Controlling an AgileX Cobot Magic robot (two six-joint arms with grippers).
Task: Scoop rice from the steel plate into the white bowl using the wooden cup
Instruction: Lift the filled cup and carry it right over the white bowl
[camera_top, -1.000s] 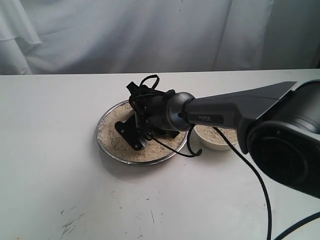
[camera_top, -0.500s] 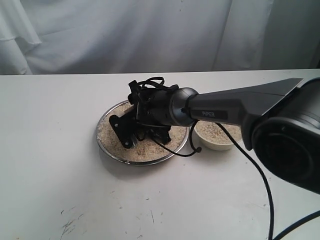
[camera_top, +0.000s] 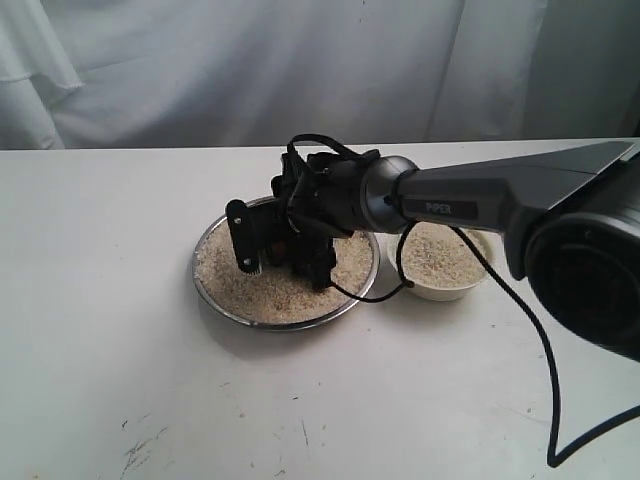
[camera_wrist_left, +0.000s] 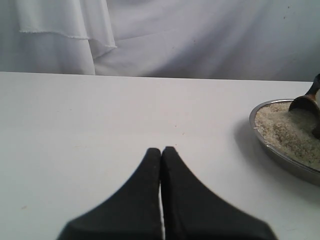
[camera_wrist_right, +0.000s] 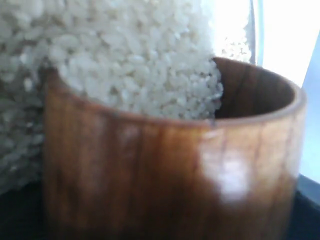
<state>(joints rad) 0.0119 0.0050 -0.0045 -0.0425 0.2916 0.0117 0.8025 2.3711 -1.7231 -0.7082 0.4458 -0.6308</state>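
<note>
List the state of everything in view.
Rice: loose, mostly in the plate, some in the bowl and cup.
Plate: flat on the table, covered with rice.
Bowl: upright, partly filled with rice.
Cup: held over the plate, rice at its mouth and partly inside.
Right gripper: shut on the cup.
Left gripper: shut, empty, away from the plate.

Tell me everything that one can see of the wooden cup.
The wooden cup is reddish-brown and glossy, with visible grain, rounded sides and no handle seen. It is in the steel plate, its mouth pushed into the rice, which fills about half of it; the rest shows bare dark wood. The right gripper holds it and hides most of it in the exterior view.
</note>
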